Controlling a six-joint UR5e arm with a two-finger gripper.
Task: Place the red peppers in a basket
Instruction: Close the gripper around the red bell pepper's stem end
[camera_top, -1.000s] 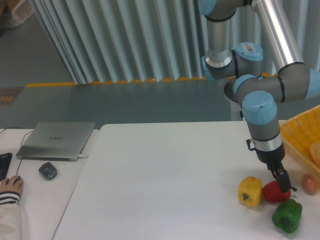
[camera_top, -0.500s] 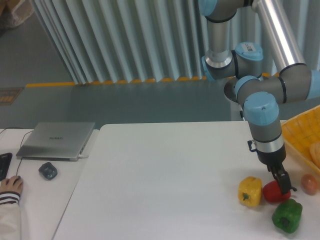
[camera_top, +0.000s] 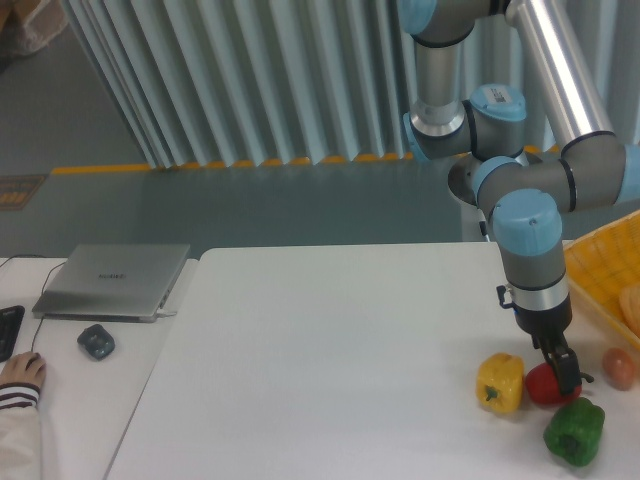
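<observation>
Table (camera_top: 330, 350), white, stands before grey ribbed wall panels, with a closed laptop (camera_top: 112, 281) on the desk at left. Gripper (camera_top: 566, 377) is open above the red pepper (camera_top: 548, 386) between yellow pepper (camera_top: 500, 383) and green pepper (camera_top: 574, 431), beside the yellow basket (camera_top: 598, 278).

Single fixed camera, placed in front of the bench (camera_top: 330, 340), raised and looking slightly down, medium distance, facing a ribbed grey wall (camera_top: 250, 80) (arm at right, partly cropped)

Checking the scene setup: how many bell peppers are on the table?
3, clustered near the right edge: yellow pepper on the left, red pepper beside it under the tool, green pepper nearest the camera.
</observation>
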